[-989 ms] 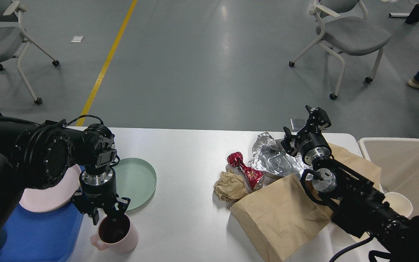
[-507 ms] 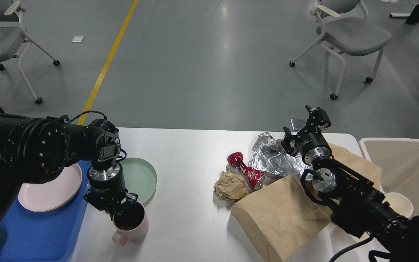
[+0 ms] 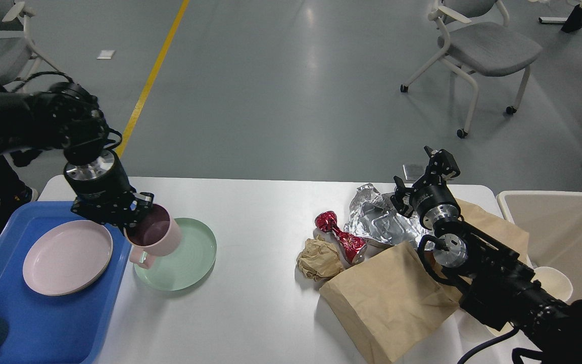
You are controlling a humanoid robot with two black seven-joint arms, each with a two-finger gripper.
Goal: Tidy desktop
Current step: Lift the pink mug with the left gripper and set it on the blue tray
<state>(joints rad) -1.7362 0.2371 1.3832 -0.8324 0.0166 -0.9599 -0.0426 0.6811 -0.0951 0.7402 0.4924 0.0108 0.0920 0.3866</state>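
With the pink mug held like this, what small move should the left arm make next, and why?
Probably carry the pink mug a little leftward, over the blue tray, before lowering. The left gripper grips its rim, and the mug hangs tilted over the green plate, beside the tray's edge. The pink plate already lies in the tray, so bare tray nearer the camera seems the safest spot.

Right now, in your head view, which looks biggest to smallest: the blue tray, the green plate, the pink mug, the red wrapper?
1. Blue tray
2. Green plate
3. Pink mug, held in the air by my left gripper
4. Red wrapper
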